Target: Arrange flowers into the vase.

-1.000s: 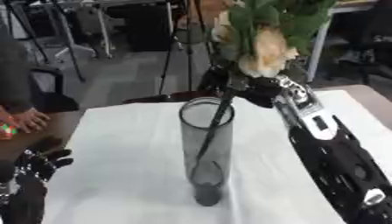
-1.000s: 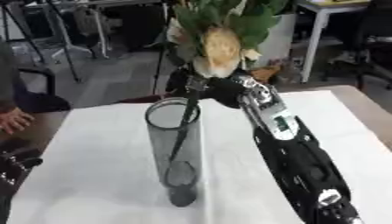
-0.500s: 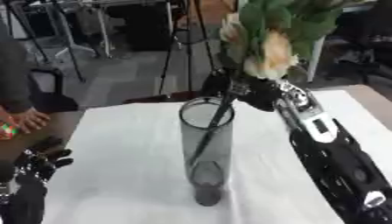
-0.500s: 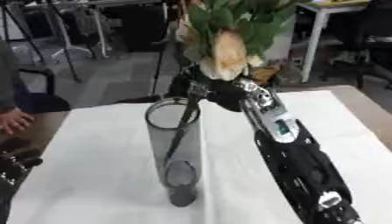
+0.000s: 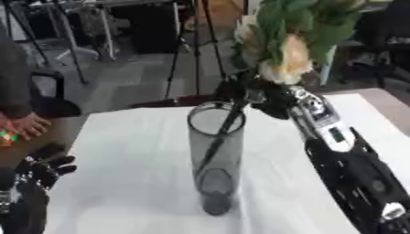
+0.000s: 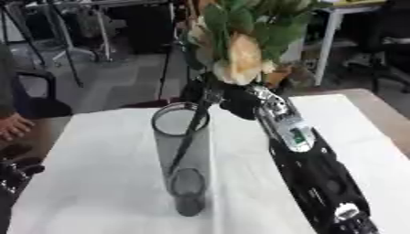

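A tall, smoky glass vase (image 5: 214, 155) stands upright in the middle of the white-covered table (image 5: 128, 183). My right hand (image 5: 258, 96) is just behind the vase's rim, shut on a bunch of flowers (image 5: 290, 43) with cream blooms and green leaves. The dark stem (image 5: 218, 137) runs slantwise down inside the vase, about halfway to its bottom. The blooms stand well above the rim. My left hand (image 5: 36, 171) rests at the lower left edge of the table, fingers up and relaxed, holding nothing.
A seated person's hand (image 5: 24, 125) lies at the table's far left edge beside a small coloured thing (image 5: 6, 137). Tripod legs (image 5: 188, 50) and chairs stand on the floor behind the table. White cloth spreads on both sides of the vase.
My right hand has lowered the bunch slightly, so the stem reaches deeper into the vase. The blooms have tilted a little to the right. The left hand stays put.
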You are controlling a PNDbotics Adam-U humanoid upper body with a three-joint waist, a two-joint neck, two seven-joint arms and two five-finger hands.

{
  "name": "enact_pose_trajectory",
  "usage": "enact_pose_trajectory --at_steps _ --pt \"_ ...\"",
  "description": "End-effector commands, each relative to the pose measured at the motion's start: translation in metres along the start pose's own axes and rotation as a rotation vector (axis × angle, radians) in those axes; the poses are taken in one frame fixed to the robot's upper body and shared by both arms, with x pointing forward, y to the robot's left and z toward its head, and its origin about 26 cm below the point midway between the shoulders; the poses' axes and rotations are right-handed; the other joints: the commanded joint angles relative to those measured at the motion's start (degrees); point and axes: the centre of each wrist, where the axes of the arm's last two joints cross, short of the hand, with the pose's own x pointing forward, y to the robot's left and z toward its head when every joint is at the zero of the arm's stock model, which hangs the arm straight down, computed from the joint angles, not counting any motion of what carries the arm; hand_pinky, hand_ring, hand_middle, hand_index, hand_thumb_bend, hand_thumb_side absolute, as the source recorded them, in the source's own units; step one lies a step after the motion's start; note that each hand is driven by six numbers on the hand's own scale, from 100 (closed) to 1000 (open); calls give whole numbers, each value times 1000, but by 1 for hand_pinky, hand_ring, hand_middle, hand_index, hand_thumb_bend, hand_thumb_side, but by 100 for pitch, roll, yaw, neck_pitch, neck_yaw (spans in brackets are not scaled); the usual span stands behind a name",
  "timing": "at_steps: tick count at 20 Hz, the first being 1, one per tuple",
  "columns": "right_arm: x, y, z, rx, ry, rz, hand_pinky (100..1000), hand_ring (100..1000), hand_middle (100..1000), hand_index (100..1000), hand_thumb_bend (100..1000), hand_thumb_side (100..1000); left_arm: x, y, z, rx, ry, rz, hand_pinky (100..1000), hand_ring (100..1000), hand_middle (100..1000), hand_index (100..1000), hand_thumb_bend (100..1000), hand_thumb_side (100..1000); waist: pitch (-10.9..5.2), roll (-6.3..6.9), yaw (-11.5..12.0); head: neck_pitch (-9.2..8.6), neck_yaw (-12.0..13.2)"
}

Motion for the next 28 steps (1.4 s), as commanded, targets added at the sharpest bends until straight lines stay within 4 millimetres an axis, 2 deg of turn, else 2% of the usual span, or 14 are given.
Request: enact_pose_trajectory --at_steps 1,2,3,4,5,7,10,16,22,28 --pt "12 -9 2 11 -16 51 778 757 633 577 442 468 6 3 -4 3 -24 -4 700 685 720 791 987 882 19 2 5 22 3" --pt "13 -9 2 17 -21 54 778 757 633 577 442 468 6 2 -4 3 -24 -4 700 685 720 791 987 882 19 1 5 21 1" --pt "13 -9 2 21 -26 57 786 764 646 604 459 672 6 2 -4 3 -24 -4 700 685 720 791 987 882 19 1 6 21 1" --pt "14 -9 2 27 -35 65 792 769 653 626 486 756 6 2 -4 3 -24 -5 700 685 720 791 987 882 18 0 9 21 0" --pt "15 -9 2 35 -45 73 794 771 656 635 499 782 6 2 -4 2 -24 -5 700 685 720 791 987 882 19 -2 11 19 -1" --pt "16 -9 1 55 -61 87 804 779 669 675 600 852 6 2 -5 2 -24 -4 701 685 720 791 986 882 19 -7 15 18 -2" --pt "16 -8 1 97 -75 101 814 786 680 711 730 755 6 2 -5 1 -24 -4 701 684 720 791 986 881 18 -13 17 14 -2" --pt "15 -9 1 136 -75 104 817 789 673 718 806 722 7 2 -5 0 -26 -4 701 684 720 791 986 882 19 -18 20 6 -7" --pt "14 -9 2 152 -63 115 821 797 693 742 922 559 6 2 -5 1 -25 -4 702 684 720 791 985 882 24 -17 19 3 -4" --pt "15 -9 1 146 -63 117 822 799 696 749 947 542 6 2 -4 1 -24 -3 702 684 720 791 985 881 18 -16 26 3 -10"
